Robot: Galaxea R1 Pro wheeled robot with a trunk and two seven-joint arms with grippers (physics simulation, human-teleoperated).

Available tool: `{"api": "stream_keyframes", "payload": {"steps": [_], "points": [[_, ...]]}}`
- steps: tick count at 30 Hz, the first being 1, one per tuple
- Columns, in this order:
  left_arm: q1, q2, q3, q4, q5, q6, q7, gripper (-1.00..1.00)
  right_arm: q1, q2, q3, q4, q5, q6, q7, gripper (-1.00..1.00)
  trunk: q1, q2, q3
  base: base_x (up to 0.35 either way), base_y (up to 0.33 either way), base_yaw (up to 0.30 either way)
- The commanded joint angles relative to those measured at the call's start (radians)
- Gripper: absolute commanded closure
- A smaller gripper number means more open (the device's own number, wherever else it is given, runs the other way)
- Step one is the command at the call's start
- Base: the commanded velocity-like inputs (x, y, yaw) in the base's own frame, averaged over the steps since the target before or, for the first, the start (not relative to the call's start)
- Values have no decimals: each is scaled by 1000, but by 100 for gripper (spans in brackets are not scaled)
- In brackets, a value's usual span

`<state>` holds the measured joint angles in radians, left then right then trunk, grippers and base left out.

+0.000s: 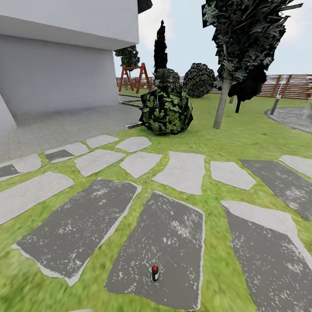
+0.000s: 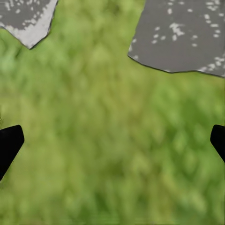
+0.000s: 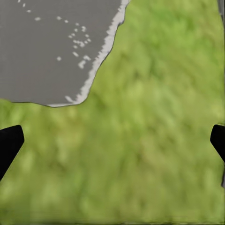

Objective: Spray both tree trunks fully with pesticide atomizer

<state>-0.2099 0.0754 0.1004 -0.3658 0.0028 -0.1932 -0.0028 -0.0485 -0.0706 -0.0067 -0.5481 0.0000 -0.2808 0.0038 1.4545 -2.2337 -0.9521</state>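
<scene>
- My left gripper [image 2: 112, 140] hangs over grass [image 2: 108, 140], fingers [image 2: 9, 143] wide apart with nothing between them; two paving stones [image 2: 183, 35] lie at the far edge of its view.
- My right gripper [image 3: 112, 140] is spread the same way over grass, a stone just ahead of it.
- From my head, the atomizer [image 1: 155, 273] stands upright at 6 o'clock, close in, on a dark grey stone [image 1: 160, 242], not on the grass; it is small and dark with a red top.
- Further out, paler stones run in a row across the lawn.
- At 12 o'clock sits a round bush [image 1: 167, 110].
- At 1 o'clock a tree [image 1: 242, 47] leans on a thin pale trunk [image 1: 222, 106].
- Far back: fence [image 1: 286, 86], and a white building [image 1: 65, 56] at 10 o'clock.
</scene>
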Motion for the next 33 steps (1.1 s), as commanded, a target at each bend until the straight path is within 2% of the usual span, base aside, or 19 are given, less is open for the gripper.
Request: {"api": "stream_keyframes", "payload": {"steps": [1, 16, 33], "points": [[0, 0, 2, 1, 0, -3, 0, -100, -1, 0, -1, 1, 0, -3, 1, -100, 0, 0, -1, 0, 172, -300], [0, 0, 1, 1, 0, -3, 0, -100, -1, 0, 0, 1, 0, -3, 1, -100, 0, 0, -1, -1, 58, -300], [0, 0, 2, 1, 0, -3, 0, -100, -1, 0, 0, 1, 0, -3, 1, -100, 0, 0, -1, -60, 289, -300]]}}
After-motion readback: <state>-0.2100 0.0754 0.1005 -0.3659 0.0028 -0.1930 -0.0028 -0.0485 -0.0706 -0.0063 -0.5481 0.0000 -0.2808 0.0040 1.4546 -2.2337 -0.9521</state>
